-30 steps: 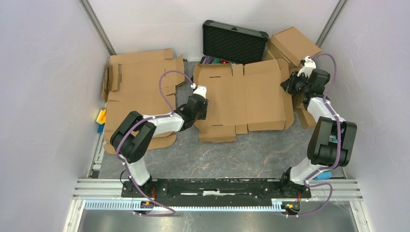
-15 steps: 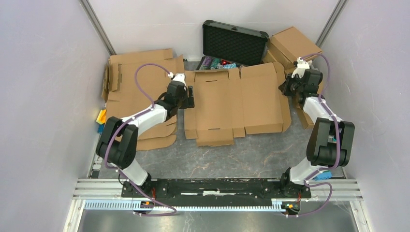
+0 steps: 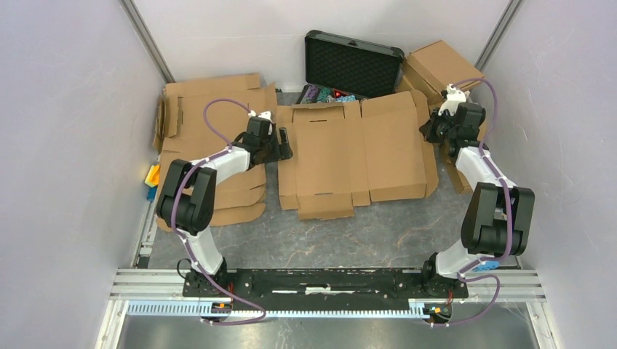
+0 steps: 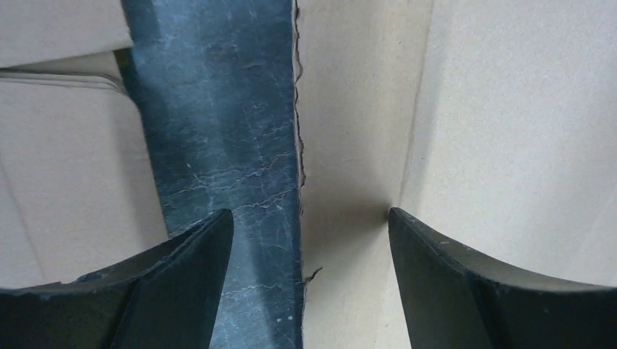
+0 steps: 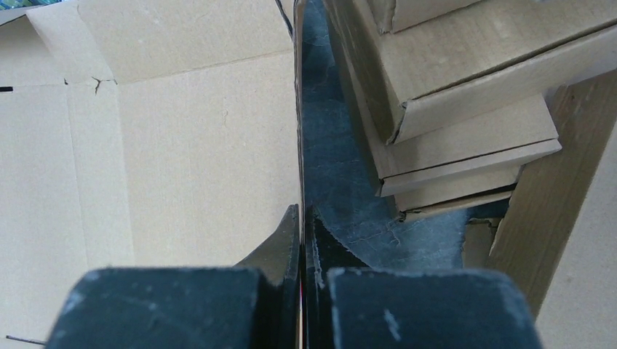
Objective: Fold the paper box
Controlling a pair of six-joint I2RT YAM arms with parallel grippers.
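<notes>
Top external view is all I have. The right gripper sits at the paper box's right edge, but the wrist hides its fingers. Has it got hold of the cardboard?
Observer: Yes. The right wrist view shows the right gripper shut on a thin edge of the paper box, seen edge-on.
Operator: And the left one, at the opposite edge?
Observer: The left gripper is open and grips nothing. It straddles the box's left edge, with bare table under one side and cardboard under the other.
</notes>
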